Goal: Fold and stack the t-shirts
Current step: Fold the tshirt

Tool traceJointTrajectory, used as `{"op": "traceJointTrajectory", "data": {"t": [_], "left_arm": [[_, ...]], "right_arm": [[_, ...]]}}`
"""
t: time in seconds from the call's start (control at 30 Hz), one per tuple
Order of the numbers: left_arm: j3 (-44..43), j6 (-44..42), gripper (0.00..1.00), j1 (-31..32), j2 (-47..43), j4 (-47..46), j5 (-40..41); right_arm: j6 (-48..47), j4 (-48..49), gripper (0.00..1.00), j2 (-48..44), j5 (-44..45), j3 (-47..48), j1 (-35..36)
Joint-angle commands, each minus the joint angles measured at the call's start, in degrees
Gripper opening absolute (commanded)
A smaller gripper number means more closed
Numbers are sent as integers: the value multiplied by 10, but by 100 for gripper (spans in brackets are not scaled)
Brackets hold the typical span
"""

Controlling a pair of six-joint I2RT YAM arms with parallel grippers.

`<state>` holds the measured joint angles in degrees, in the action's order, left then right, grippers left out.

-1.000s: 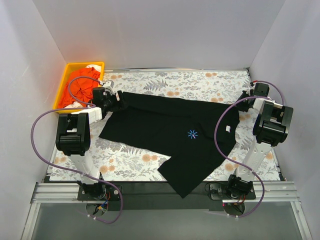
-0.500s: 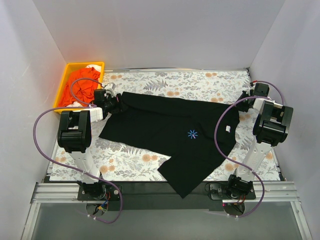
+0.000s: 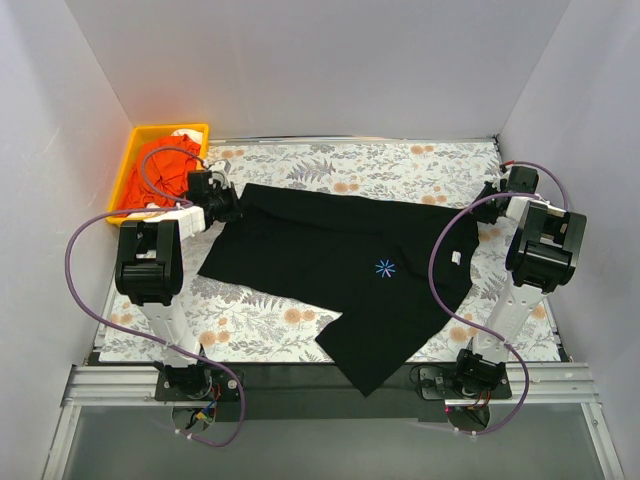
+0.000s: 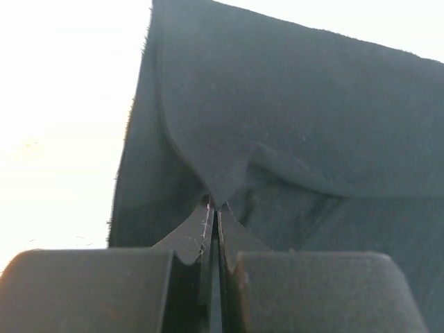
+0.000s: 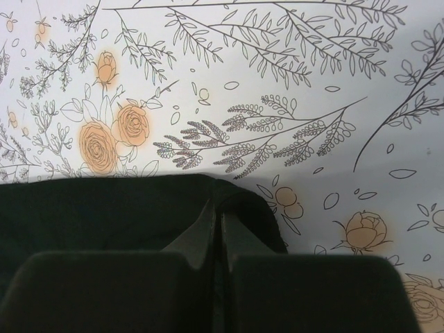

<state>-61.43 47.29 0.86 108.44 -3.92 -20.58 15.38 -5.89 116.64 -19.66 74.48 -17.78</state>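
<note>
Seen from above, a black t-shirt point(image 3: 350, 265) is lying spread across the middle of the floral-covered table point(image 3: 400, 160). Its white neck label is pointing toward the right side and one portion is drooping over the near edge. The main change is at the left gripper point(image 3: 218, 202): a second ago its jaws were standing apart over the shirt's far left corner, and now they are pressed together. The left wrist view shows that gripper point(image 4: 211, 208) clamping a pucker of black cloth that is drawn up into the pinch. The arm has also crept slightly to the right, still close to the yellow tray point(image 3: 128, 165) in the far left corner, which is holding a crumpled orange garment point(image 3: 165, 158). The right gripper point(image 3: 495, 195) has not moved. Its jaws are staying closed at the shirt's far right edge, and its own camera shows the fingertips point(image 5: 215, 208) with dark fabric bunching around them, apparently gripped. With both far corners now seemingly being held, the shirt looks ready for lifting or pulling taut to begin a fold. Nothing is folded or stacked yet, so the task is looking early.
</note>
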Motion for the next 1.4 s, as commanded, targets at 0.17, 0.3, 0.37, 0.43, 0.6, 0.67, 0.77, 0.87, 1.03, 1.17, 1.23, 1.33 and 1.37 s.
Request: {"op": "traceJointTrajectory", "data": {"t": [0.17,0.3,0.37,0.43,0.6,0.67,0.77,0.87,1.03,1.17,1.23,1.33,1.37], "left_arm": [[-123,10,0,0,2,171,86],[-162,16,0,-1,23,235,126],[-177,18,0,0,31,252,136],[-200,20,0,-1,47,274,134],[-234,32,0,-1,83,313,107],[-235,39,0,0,93,317,99],[-236,54,0,0,99,324,93],[-237,62,0,0,99,326,94],[-246,77,0,0,105,327,97],[-252,78,0,0,110,331,107],[-253,78,0,0,111,331,110],[-253,79,0,0,113,333,112],[-253,82,0,0,114,334,111]], "right_arm": [[-21,-1,1,9,26,11,-4],[-29,-6,1,9,37,12,-4],[-33,-9,1,9,40,14,-4],[-36,-11,1,10,46,15,-4],[-47,-29,11,5,61,23,-3],[-51,-39,25,-5,76,24,-1],[-60,-67,41,-41,119,25,8],[-73,-103,47,-111,169,23,37],[-100,-150,43,-212,288,-22,144],[-114,-192,35,-286,314,-78,291],[-115,-202,33,-301,308,-105,334],[-115,-214,32,-314,309,-150,402],[-114,-217,32,-311,307,-165,421]]}}
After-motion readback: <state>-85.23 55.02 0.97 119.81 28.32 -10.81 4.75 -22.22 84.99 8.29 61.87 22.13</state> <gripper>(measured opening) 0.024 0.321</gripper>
